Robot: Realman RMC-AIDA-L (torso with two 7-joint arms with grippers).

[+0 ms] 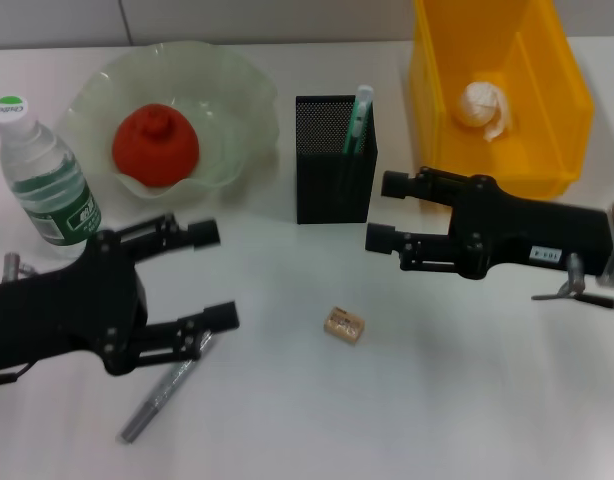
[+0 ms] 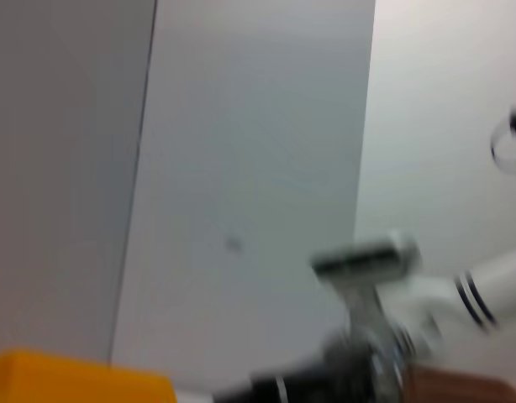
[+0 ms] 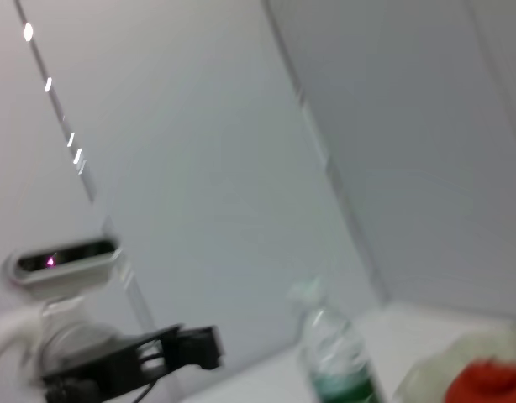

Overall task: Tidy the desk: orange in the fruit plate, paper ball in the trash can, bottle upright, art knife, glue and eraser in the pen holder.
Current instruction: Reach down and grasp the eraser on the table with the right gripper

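Observation:
The orange (image 1: 154, 145) lies in the pale green fruit plate (image 1: 237, 110) at the back left. The bottle (image 1: 42, 170) stands upright at the far left. The paper ball (image 1: 484, 105) lies in the yellow trash can (image 1: 567, 100) at the back right. The black mesh pen holder (image 1: 332, 165) holds a green-and-white stick (image 1: 359, 118). The tan eraser (image 1: 344, 323) lies on the table in the middle. The grey art knife (image 1: 162, 395) lies on the table just under my left gripper (image 1: 216, 275), which is open and empty. My right gripper (image 1: 384, 210) is open and empty beside the pen holder.
The white table runs wide toward the front. The right wrist view shows the bottle (image 3: 334, 361), the orange (image 3: 489, 382) and my left gripper (image 3: 157, 353) farther off. The left wrist view shows a corner of the trash can (image 2: 73, 378).

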